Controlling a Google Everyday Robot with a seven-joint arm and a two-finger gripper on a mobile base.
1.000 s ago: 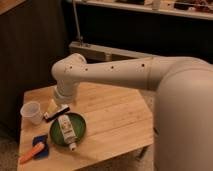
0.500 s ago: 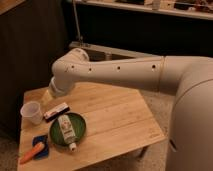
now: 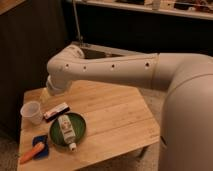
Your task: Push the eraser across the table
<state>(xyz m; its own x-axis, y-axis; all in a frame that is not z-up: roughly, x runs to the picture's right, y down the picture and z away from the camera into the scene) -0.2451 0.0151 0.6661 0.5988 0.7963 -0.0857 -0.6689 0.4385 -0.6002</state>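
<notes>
A white robot arm reaches from the right over a small light-wood table, its gripper tucked under the bent end of the arm above the table's far left corner; whether it is released or clenched cannot be told. The eraser lies at an angle near the left edge, between a pale cup and a green plate holding a white bottle on its side. A blue block and an orange object sit at the front left corner.
</notes>
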